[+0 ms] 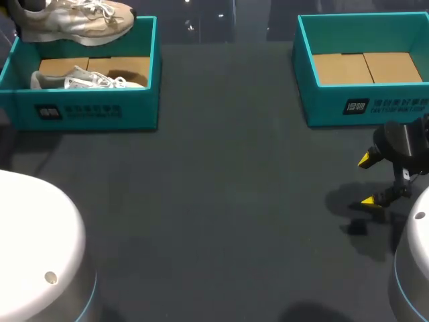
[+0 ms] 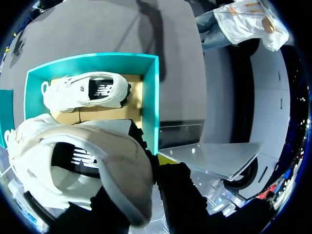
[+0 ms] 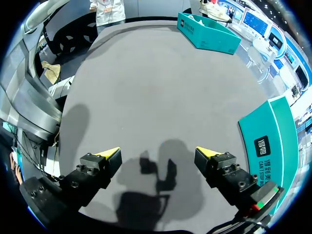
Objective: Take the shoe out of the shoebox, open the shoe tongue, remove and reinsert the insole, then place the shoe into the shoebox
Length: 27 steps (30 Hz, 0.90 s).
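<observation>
Nearest, the right tool (image 1: 367,180) hangs low over the dark worktop (image 1: 221,201), its yellow-tipped fingers wide apart and holding nothing. Farther back on that side stands the right shoebox (image 1: 362,107), teal, showing only its cardboard floor. At the far left corner the left shoebox (image 1: 87,111) holds a second sneaker (image 1: 84,81) sitting upright, and the lifted sneaker (image 1: 77,20) hangs in the air above the box's back wall. In the left wrist view that pale sneaker crowds the left tool (image 2: 141,195), which appears clamped on it, though the shoe hides most of the fingers and I cannot tell which end is gripped. It should be light. The soft upper will likely dent under a pinch, while the sole is firmer. The collar rim or the sole edge probably gives the surest hold, and the loose laces may snag.
</observation>
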Motion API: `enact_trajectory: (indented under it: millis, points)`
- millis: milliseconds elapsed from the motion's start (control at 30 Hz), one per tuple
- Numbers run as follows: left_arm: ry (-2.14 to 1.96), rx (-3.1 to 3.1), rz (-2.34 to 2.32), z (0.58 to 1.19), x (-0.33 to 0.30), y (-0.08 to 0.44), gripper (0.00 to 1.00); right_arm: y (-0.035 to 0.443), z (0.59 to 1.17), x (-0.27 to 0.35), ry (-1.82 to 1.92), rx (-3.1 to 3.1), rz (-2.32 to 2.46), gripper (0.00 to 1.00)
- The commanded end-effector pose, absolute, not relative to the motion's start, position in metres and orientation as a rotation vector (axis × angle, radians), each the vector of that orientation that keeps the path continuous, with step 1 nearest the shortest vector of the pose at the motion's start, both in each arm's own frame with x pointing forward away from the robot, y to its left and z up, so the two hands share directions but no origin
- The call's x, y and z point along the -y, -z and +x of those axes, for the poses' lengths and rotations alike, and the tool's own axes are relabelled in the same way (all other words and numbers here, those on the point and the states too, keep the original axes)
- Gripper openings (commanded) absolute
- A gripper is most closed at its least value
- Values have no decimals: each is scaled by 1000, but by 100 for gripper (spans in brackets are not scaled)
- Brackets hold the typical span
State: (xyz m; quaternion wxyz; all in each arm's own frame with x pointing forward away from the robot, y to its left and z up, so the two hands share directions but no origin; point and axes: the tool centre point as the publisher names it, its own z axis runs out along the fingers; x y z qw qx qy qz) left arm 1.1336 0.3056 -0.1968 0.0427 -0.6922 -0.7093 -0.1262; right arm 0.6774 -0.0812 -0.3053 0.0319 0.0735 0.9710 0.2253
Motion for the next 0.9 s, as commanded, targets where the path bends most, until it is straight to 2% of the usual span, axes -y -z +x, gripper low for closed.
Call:
enact_trajectory:
  millis: [33, 900]
  points:
    - [390, 2169, -2107, 1147, -304, 218, 0, 306, 676, 81, -689, -2988, 227, 100]
    - [313, 2084, -2094, 1192, -307, 302, 0, 306, 676, 81, -689, -2988, 227, 100]
